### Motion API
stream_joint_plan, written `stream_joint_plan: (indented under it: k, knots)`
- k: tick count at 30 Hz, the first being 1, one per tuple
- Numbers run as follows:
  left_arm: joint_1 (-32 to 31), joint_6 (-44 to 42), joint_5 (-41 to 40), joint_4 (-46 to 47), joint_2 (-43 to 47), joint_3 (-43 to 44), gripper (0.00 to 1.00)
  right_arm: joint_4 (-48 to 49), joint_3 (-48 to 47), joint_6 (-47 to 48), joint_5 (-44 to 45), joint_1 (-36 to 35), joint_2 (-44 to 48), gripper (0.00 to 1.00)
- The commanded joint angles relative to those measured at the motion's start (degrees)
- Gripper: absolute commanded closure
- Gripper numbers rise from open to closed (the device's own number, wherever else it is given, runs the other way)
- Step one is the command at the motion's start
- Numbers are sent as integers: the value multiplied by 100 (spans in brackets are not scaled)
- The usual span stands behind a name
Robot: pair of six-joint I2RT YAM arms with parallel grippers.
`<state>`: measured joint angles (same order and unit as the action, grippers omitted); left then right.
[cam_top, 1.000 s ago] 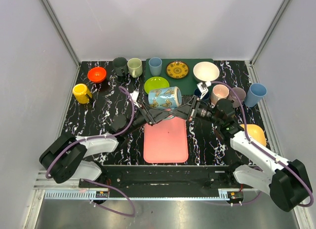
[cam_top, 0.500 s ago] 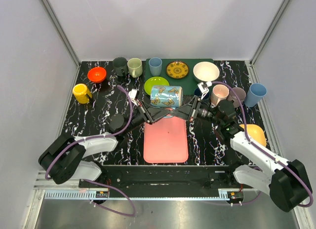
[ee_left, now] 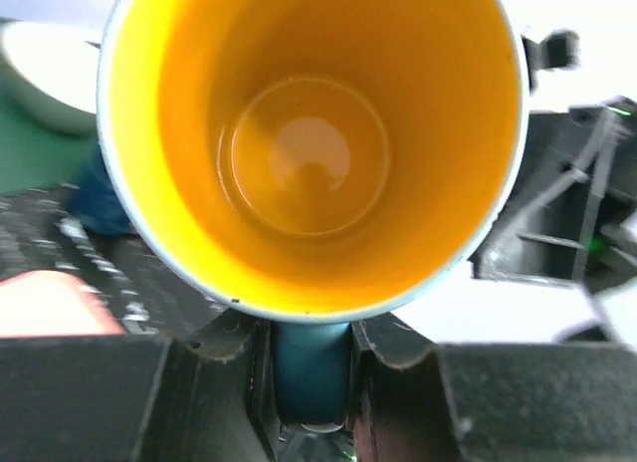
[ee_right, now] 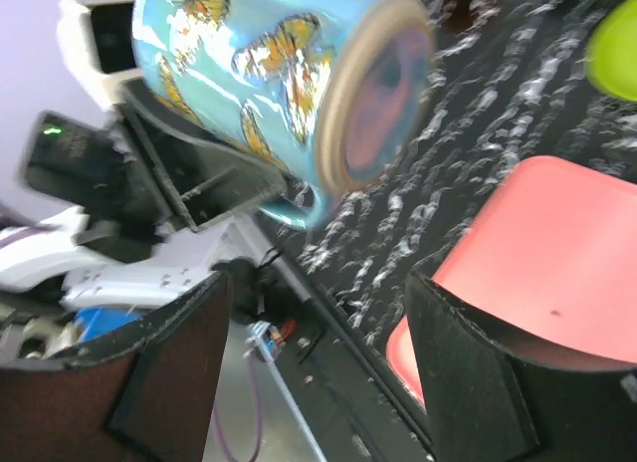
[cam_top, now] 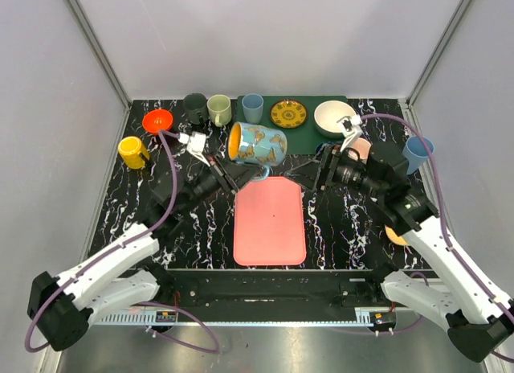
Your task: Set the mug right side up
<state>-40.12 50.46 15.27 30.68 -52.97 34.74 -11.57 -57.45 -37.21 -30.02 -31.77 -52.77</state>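
Observation:
The mug (cam_top: 255, 143) is light blue with butterflies and yellow inside. It hangs on its side above the table, mouth to the left and base to the right. My left gripper (cam_top: 243, 173) is shut on its teal handle (ee_left: 312, 370). The left wrist view looks straight into the mug's yellow inside (ee_left: 309, 153). My right gripper (cam_top: 313, 172) stands open to the right of the mug, apart from it. In the right wrist view the mug (ee_right: 289, 84) shows its base, beyond my open right gripper (ee_right: 318, 372), whose fingers hold nothing.
A pink cutting board (cam_top: 270, 220) lies below both grippers. At the back are a green mat (cam_top: 309, 132) with a patterned plate (cam_top: 288, 113), a white bowl (cam_top: 333, 116) and several cups. A red bowl (cam_top: 157, 120) and a yellow mug (cam_top: 133, 152) sit at the left, a blue cup (cam_top: 416, 152) at the right.
My left gripper closed on the mug's handle and lifted and turned the mug, mouth leftward. My right gripper let go, opened and drew back to the right.

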Motion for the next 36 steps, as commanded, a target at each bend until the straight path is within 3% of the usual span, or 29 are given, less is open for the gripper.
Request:
stream_joint_plan:
  k: [1,4,7,11,20,28,36]
  knots:
    - [109,-1898,-2068,-3032,34,1548,100,-2111,-495,847,1963,-13,109,24]
    - [539,-2251,-2949,-4633,-763,2454,100,-2367,-338,1014,2482,-5,171,25]
    - [1242,-2339,-2915,-5193,-1459,2809,100,-2367,-100,1093,2694,-14,267,26]
    - [1909,-2479,-3169,-4993,-1953,2854,100,-2297,93,1243,2756,-5,347,27]
    - [2605,-2611,-3443,-4606,-3376,3390,100,-1990,489,1278,2474,-14,320,27]
    - [2667,-2638,-3399,-3692,-4423,3443,100,-1831,656,1181,2413,-13,215,27]
    - [2667,-2664,-3126,-3647,-5266,4180,100,-1752,656,1164,2457,-14,4,27]
